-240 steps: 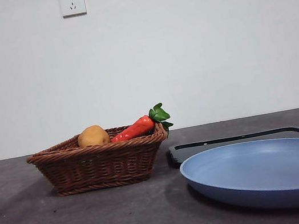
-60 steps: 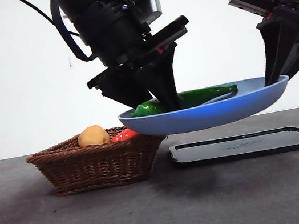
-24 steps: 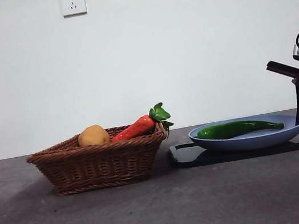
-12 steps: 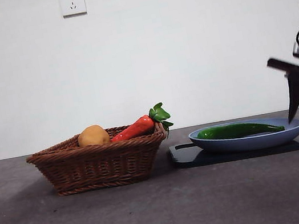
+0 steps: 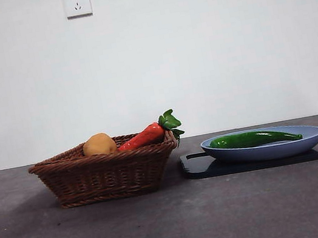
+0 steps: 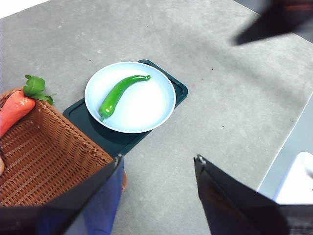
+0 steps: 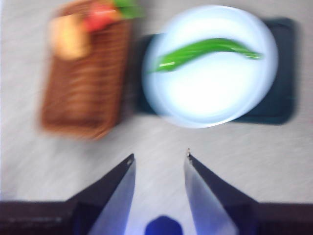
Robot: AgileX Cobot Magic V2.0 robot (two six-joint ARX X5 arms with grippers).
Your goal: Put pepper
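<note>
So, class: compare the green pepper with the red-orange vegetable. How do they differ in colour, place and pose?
Colour: the pepper is glossy dark green all over; the red-orange vegetable has green leaves at one end.
Place: the pepper lies on the blue plate; the red-orange vegetable sits in the wicker basket.
Pose: the pepper lies flat; the red-orange vegetable leans up on the basket's rim, leaves overhanging.
Both are long, tapered and untouched by any gripper.

low front, two high wrist views
</note>
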